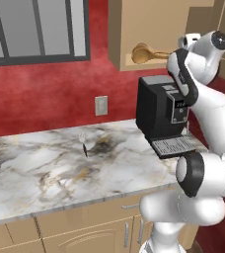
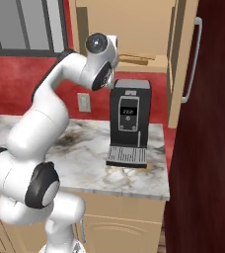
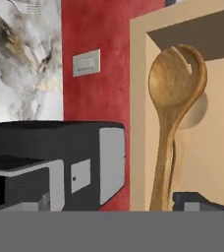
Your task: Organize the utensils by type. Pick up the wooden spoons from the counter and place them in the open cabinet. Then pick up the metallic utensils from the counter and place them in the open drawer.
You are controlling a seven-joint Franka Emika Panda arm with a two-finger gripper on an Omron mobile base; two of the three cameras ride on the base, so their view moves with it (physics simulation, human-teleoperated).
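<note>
arm: raised high over the coffee machine (image 1: 163, 116), hand brought up to the open cabinet (image 1: 134, 29) so that spoons can be set on its shelf
gripper (image 3: 192, 201): jaws spread wide, nothing pinched; one dark tip is seen at the bottom of the hand view, just beside the spoon handles, apart from them
surface (image 1: 50, 168): marble counter slab below the arm; small thin metallic utensils (image 1: 84, 143) are left lying near its middle, well apart from the coffee machine, judged not yet dealt with
wooden spoons (image 3: 172, 113): laid in the open cabinet, bowls overlapping, handles pointed out toward the hand; placed deep enough to rest on the shelf, so the spoon part is judged done
open cabinet: wall unit above the coffee machine, plain interior
open drawer: cannot be made out
outlet (image 1: 101, 105): on the red wall behind the surface
next, as a judgement: hand to be pulled clear, then lowered to the metallic utensils
</note>
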